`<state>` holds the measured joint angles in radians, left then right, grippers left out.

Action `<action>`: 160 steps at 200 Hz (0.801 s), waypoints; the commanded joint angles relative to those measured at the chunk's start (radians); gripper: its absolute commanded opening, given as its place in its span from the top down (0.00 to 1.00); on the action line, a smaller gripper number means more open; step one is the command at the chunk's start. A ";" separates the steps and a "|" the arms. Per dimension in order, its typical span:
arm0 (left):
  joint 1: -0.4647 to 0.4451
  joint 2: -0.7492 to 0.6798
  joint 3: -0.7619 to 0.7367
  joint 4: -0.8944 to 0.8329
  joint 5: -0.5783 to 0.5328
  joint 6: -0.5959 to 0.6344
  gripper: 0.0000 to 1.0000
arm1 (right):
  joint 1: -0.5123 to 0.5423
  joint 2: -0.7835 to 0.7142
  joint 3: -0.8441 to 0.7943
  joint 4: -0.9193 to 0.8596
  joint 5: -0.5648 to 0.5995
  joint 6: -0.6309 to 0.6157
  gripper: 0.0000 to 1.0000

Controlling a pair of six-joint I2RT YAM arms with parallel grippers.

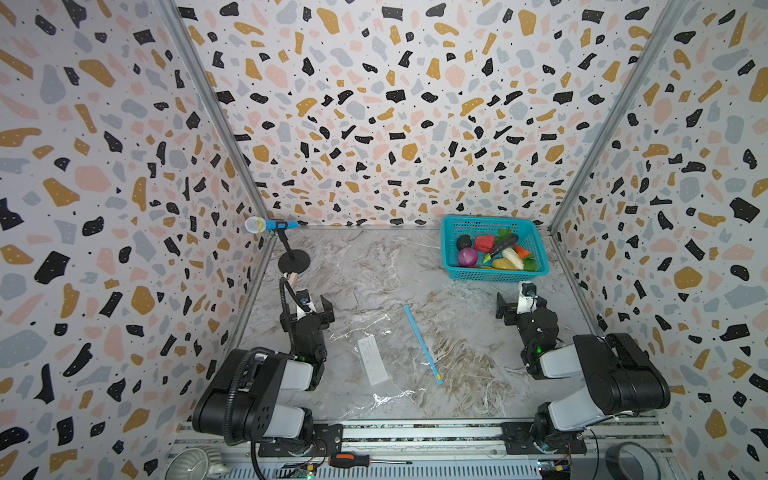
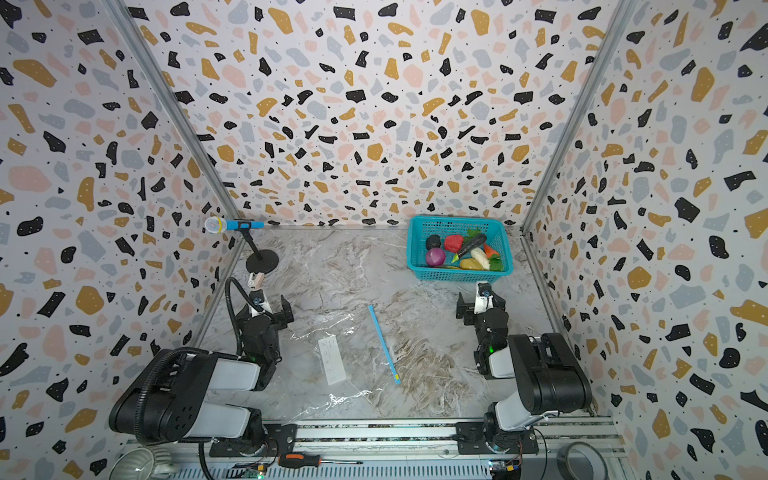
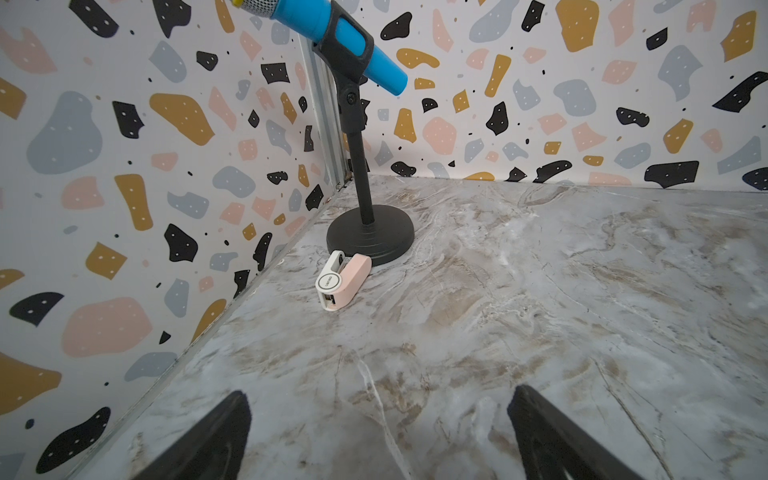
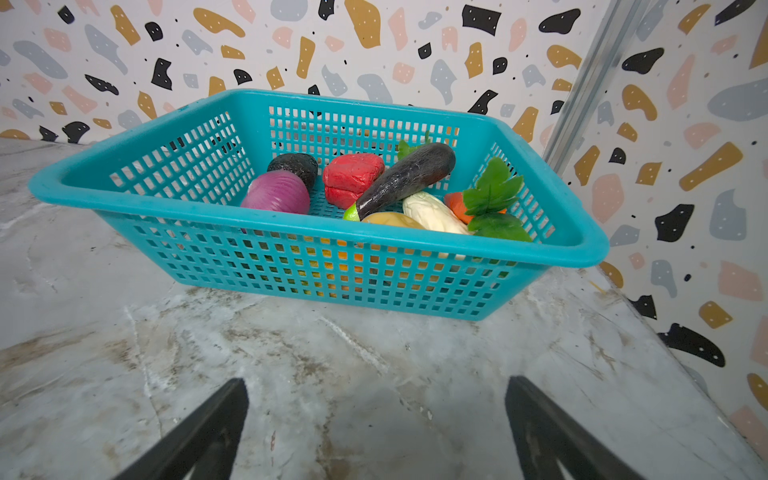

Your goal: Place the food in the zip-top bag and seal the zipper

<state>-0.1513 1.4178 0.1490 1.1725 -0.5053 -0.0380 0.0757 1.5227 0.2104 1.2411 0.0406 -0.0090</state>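
The food (image 1: 494, 249) lies in a teal mesh basket (image 1: 453, 224) at the back right: purple onion (image 4: 276, 195), red pepper (image 4: 353, 176), dark aubergine (image 4: 407, 176), a white piece (image 4: 432, 212), carrot and leafy greens (image 4: 492, 191). The clear zip-top bag (image 1: 374, 328) lies flat mid-table with a white label (image 1: 372, 359). Its light-blue zipper (image 1: 422, 345) runs along the right edge, with the yellow slider (image 1: 439, 379) at the near end. My left gripper (image 1: 307, 311) (image 3: 378, 399) hangs open and empty left of the bag. In front of the basket my right gripper (image 1: 521, 305) (image 4: 376, 386) stands open and empty.
A blue microphone (image 1: 270, 225) on a black stand (image 3: 370, 232) occupies the back left corner, with a small pink-and-white device (image 3: 343, 280) at its base. Patterned walls close three sides. A screwdriver (image 1: 349, 460) and a tape roll (image 1: 631, 459) lie on the front rail.
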 commanded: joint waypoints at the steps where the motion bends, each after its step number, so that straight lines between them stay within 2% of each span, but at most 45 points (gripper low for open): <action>1: 0.007 -0.019 0.004 0.054 0.001 -0.002 0.00 | -0.002 -0.027 -0.001 0.009 -0.003 -0.005 0.01; 108: 0.007 -0.020 0.004 0.053 0.001 -0.002 0.00 | 0.001 -0.031 -0.005 0.012 0.002 -0.009 0.01; 143: 0.008 -0.031 0.005 0.055 -0.006 -0.003 0.00 | 0.047 -0.045 -0.035 0.062 0.100 -0.025 0.01; 160: 0.007 -0.094 0.045 -0.073 -0.019 -0.012 0.00 | 0.061 -0.072 -0.062 0.079 0.144 -0.027 0.01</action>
<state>-0.1513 1.3979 0.1490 1.1595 -0.5056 -0.0383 0.1165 1.5024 0.1818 1.2659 0.1051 -0.0212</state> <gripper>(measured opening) 0.995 0.990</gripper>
